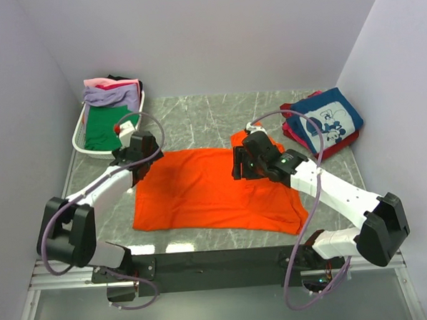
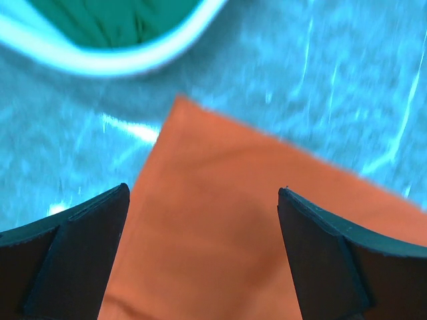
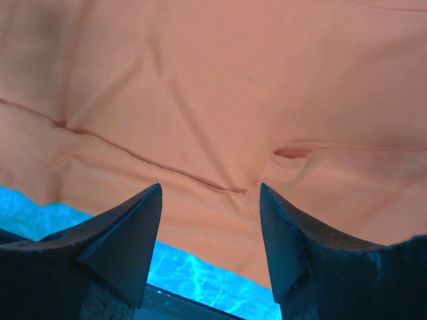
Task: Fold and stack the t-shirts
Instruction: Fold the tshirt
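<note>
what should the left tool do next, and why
Probably lower the left tool onto the corner of the orange shirt and close: its jaws hang wide open over that corner, holding nothing, and the shirt lies spread flat.

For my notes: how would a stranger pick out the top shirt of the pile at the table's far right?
On the marble table, look to the far right corner, where a small pile of folded shirts sits. Its top layer is the navy t-shirt; it alone carries a white cartoon print, while only red cloth shows beneath it and the orange t-shirt spread mid-table is plain.
</note>
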